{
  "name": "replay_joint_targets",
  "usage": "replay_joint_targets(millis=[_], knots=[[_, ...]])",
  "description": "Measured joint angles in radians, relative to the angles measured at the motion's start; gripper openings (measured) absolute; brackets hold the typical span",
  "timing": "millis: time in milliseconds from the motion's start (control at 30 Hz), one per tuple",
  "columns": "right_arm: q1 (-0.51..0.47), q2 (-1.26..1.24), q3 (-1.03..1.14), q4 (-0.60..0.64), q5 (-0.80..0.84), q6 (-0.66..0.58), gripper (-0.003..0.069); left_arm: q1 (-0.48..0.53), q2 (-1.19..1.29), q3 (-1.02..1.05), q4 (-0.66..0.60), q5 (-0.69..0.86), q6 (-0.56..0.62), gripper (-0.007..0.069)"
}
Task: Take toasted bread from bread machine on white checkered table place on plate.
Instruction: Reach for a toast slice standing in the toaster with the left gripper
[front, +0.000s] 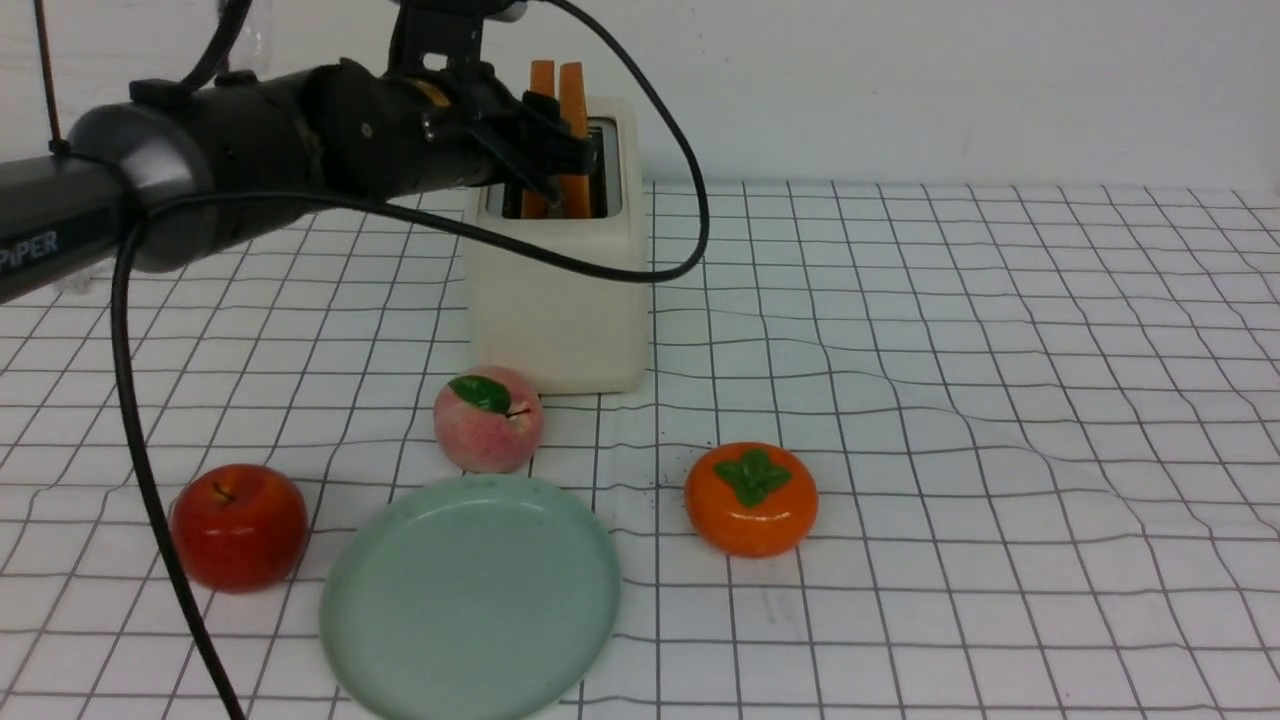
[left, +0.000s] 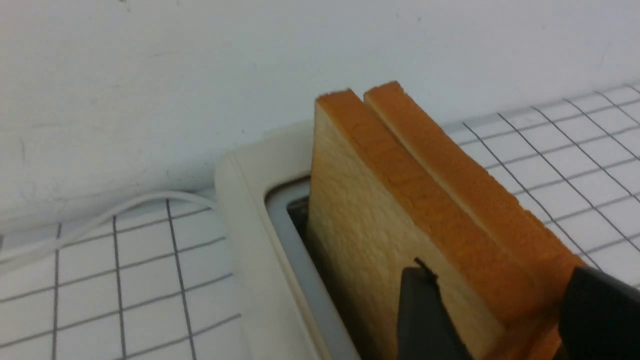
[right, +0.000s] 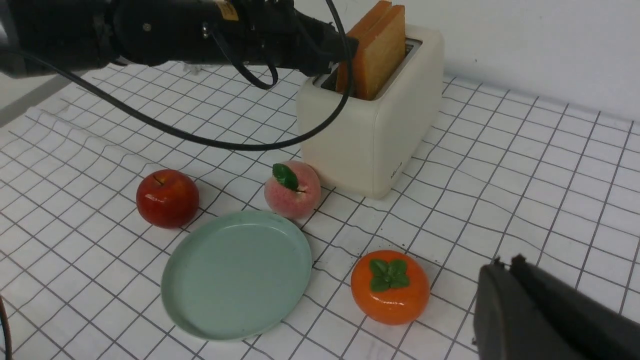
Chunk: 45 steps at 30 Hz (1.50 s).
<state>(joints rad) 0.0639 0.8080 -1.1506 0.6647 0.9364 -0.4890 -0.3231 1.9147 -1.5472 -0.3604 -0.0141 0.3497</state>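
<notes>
Plain white wall (front: 950, 80) behind, wrinkled checked table (front: 1000, 350) below. Apple (front: 238, 527) at the plate's (front: 470, 610) nine o'clock, peach (front: 488, 420) at twelve, toaster (front: 560, 300) beyond, persimmon (front: 751, 498) at three. Left gripper (front: 565, 150) spread wide astride both toast slices (front: 572, 95) standing in the slots. Only the left wrist view catches the cord (left: 100, 220); only the right wrist view shows the right gripper (right: 506, 264), pinched narrow and empty.

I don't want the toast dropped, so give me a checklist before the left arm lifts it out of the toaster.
1. Left pincer straddles the golden-tan square toast slices: ok, both inside.
2. Grip closed firmly: cannot tell.
3. Slices protrude from the cream-white boxy toaster: ok.
4. Round mint-green plate bare: ok.
5. Straight route to plate: not ok, pink round peach sits between; probably lift over.
6. Right pincer out of the way: ok.
</notes>
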Motion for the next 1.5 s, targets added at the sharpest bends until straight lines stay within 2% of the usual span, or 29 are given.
replay_joint_targets(millis=[200, 467, 600, 633, 700, 767, 1267, 1367, 1500], knots=[[0.0, 0.0, 0.0, 0.001, 0.0, 0.0, 0.0015, 0.0, 0.025, -0.002, 0.0, -0.097, -0.001, 0.0325], [0.0, 0.0, 0.0, 0.001, 0.002, 0.0, 0.0021, 0.0, 0.044, -0.005, 0.0, -0.129, -0.002, 0.0254], [0.0, 0.0, 0.0, 0.002, 0.002, 0.0, 0.0021, 0.0, 0.044, -0.005, 0.0, -0.131, -0.002, 0.0123], [0.0, 0.0, 0.0, 0.002, 0.002, 0.0, 0.0021, 0.0, 0.044, -0.005, 0.0, -0.131, -0.002, 0.0123], [0.0, 0.0, 0.0, 0.002, 0.002, 0.0, 0.0021, 0.0, 0.044, -0.005, 0.0, -0.134, -0.002, 0.0039], [0.0, 0.0, 0.0, 0.002, 0.002, 0.0, 0.0021, 0.0, 0.044, -0.005, 0.0, -0.136, -0.002, 0.0001], [0.0, 0.0, 0.0, 0.002, 0.002, 0.0, 0.0034, 0.0, 0.018, -0.005, -0.003, -0.087, -0.002, -0.0001], [0.0, 0.0, 0.0, 0.002, 0.002, 0.0, 0.0036, 0.0, 0.022, -0.005, -0.003, -0.085, -0.002, 0.001], [0.0, 0.0, 0.0, 0.002, 0.002, 0.0, 0.0042, 0.0, 0.033, -0.005, -0.003, -0.088, -0.002, 0.0069]])
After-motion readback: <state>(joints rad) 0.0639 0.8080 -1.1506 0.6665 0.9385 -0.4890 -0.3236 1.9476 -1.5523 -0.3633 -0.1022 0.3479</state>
